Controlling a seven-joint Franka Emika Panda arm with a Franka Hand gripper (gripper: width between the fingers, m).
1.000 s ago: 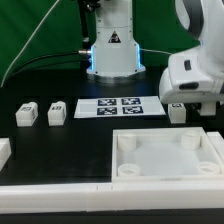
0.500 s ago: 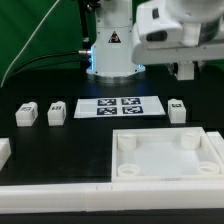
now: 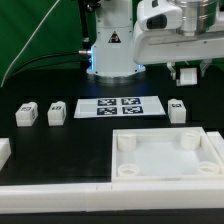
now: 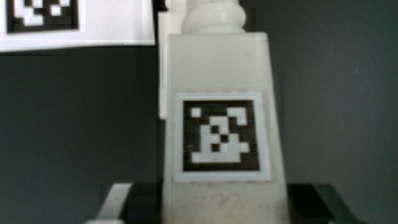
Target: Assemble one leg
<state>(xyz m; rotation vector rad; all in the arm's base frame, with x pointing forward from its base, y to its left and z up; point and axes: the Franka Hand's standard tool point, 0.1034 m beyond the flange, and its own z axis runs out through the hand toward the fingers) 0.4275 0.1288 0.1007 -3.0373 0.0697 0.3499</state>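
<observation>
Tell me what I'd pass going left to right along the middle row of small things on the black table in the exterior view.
Leftmost leg → second leg → marker board → third leg.

The tagged leg (image 4: 221, 130) shows between the closed pincer (image 4: 221, 206) tips, marker board (image 4: 54, 24) nearby.

white leg (image 4: 214, 70) with black-and-white patterned tag (image 4: 221, 138); black table (image 3: 60, 150); white panel (image 3: 165, 155).
</observation>
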